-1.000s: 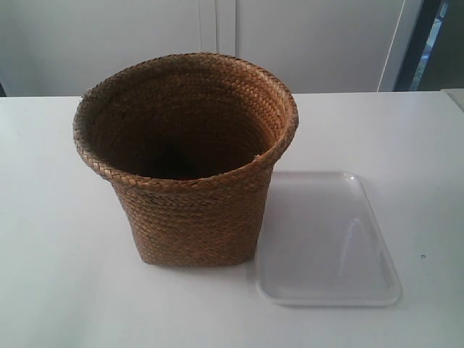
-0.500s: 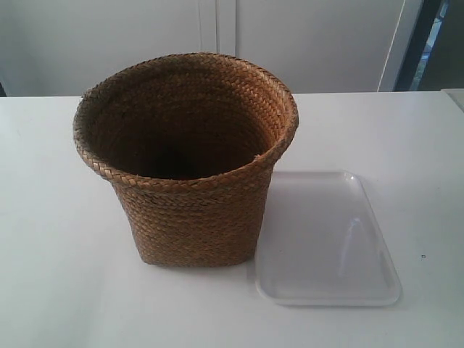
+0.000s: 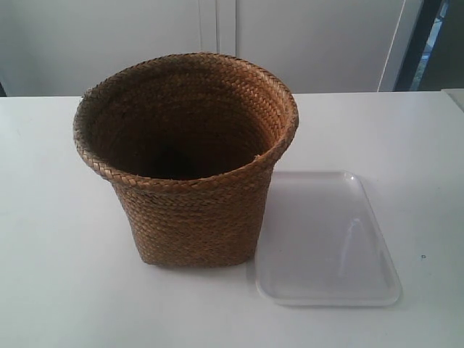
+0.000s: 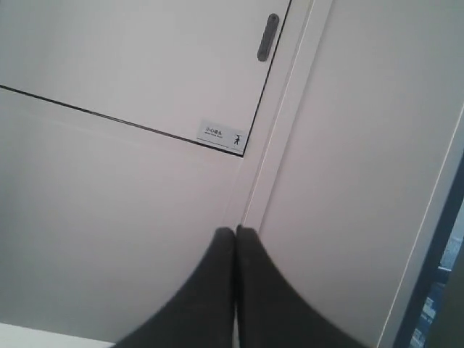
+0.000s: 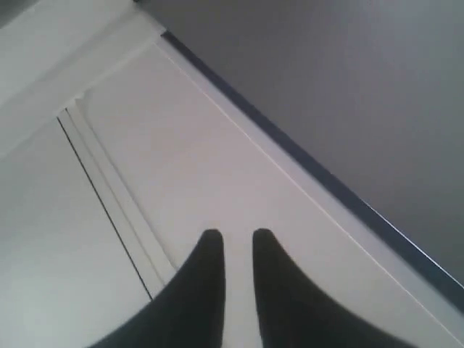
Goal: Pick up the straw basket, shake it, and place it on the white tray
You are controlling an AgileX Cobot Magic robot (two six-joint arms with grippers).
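Nothing on the desk has moved since the earlier frames: straw basket (image 3: 192, 210) and white tray (image 3: 326, 239) sit exactly as they did. Basket stands upright on the desk (image 3: 58, 290), just beside the tray; whether they touch, cannot tell. Its long axis runs vertical, mouth up, narrower squarish base down. Left tool (image 4: 235, 230) is closed, fingertips together, empty. Right tool (image 5: 238, 235) shows a narrow gap, also empty. Both wrist views face white panels, not the desk. Risks, as judged: the woven rim is soft and flared, so a pinch on one side may flex or slip during the shake. The tray looks light and glossy and barely exceeds the base, so an off-centre set-down could catch its lip, tilt the basket or push the tray away.
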